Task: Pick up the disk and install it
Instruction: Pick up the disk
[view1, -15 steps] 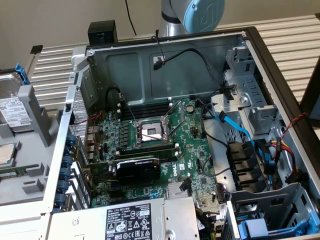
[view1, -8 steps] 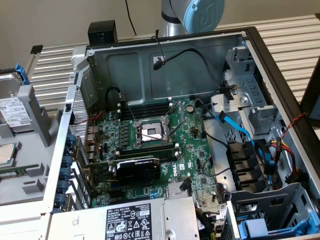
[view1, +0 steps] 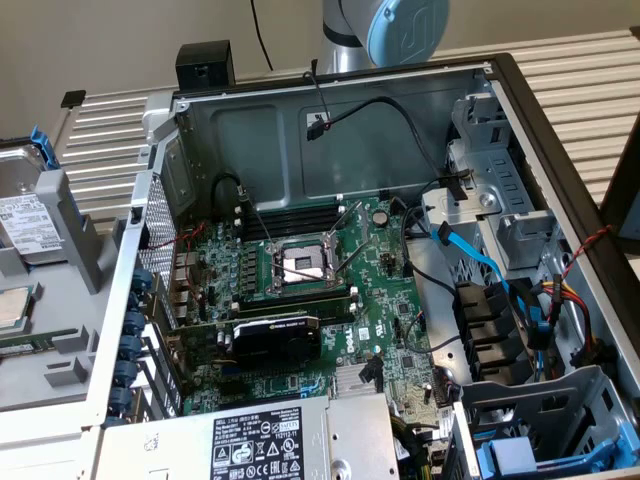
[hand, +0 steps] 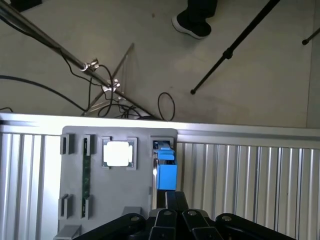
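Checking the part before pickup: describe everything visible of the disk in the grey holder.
The disk is a flat silver-grey metal drive with a white printed label and bright blue plastic on one side. It stands on edge, slightly tilted, in a slot of the grey holder beside the open computer case, at the exterior view's left. Nothing but the holder is seen touching it.

A plain pale wall (view1: 110, 40) stands behind a table top (view1: 585, 75) of light ribbed metal slats. Beyond the table's edge lies a smooth beige floor (hand: 145, 35), evenly lit. On it are metal tripod legs (hand: 91, 65), a looped black cable (hand: 166, 93), a slanting black stand (hand: 234, 47) and a person's dark shoe (hand: 192, 25).
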